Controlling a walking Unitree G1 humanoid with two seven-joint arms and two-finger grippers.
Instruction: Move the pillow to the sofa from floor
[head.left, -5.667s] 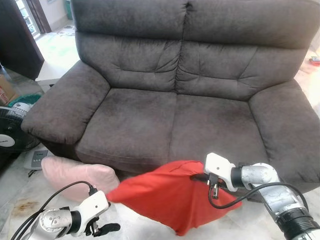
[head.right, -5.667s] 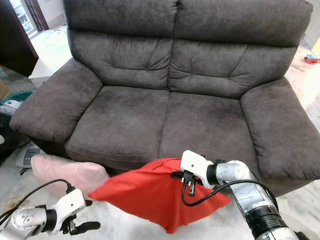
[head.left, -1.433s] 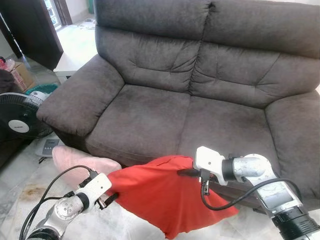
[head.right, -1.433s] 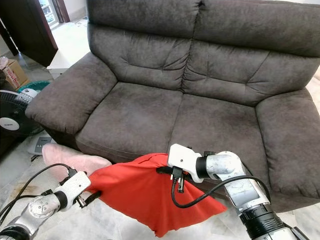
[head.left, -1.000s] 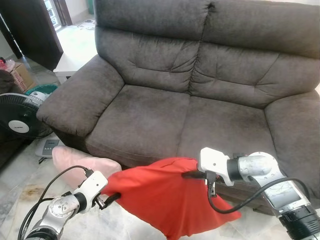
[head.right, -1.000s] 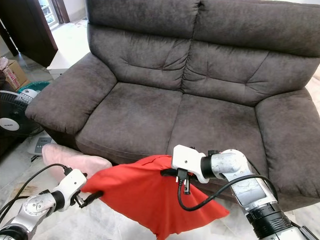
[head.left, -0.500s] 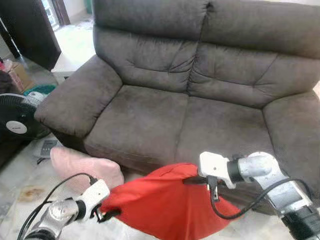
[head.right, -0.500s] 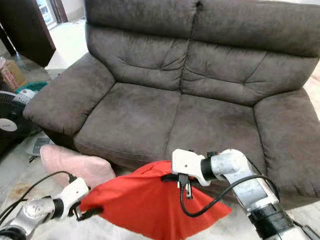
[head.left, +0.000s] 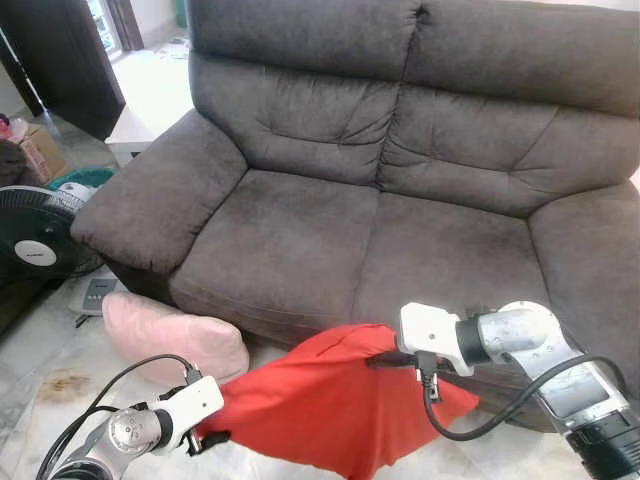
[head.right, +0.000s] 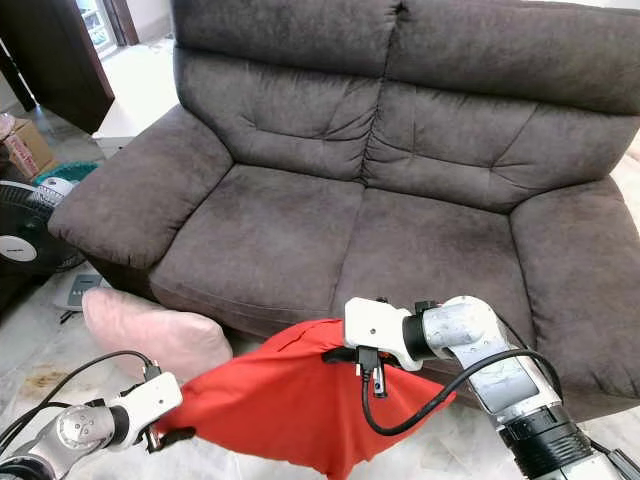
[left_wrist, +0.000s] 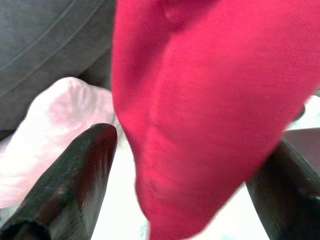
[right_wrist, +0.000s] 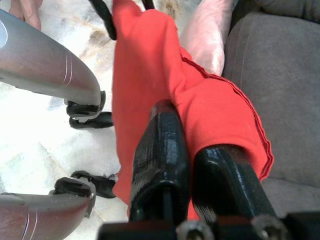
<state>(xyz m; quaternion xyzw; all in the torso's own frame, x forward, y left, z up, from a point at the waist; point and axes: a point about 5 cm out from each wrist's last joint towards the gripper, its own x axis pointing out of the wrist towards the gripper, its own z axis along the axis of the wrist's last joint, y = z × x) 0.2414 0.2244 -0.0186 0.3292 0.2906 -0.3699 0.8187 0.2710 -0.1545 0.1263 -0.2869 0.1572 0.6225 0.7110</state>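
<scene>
Right claw (head.right: 345, 354): fingers pinched together on the top edge of the red pillow (head.right: 290, 400), just in front of the sofa (head.right: 330, 235) seat's front lip.
Left claw (head.left: 212, 437): at the pillow's left corner, low and well in front of the sofa. In the left wrist view its fingers (left_wrist: 75, 175) stand apart on either side of the red cloth; whether they press it I cannot tell.
Red pillow: hangs off the floor between the two claws, front and below the sofa seat, its long axis running side to side along the sofa's front edge.
Key relation: the seat cushion lies up and ahead of both claws; the right claw sits nearer the sofa and higher, so by my reading it should lead the lift over the front lip, the left end following.
Pink pillow (head.left: 175, 335): on the floor against the sofa's left front corner, left of the red one.
Fan (head.left: 35, 235): on the floor left of the sofa's arm.
</scene>
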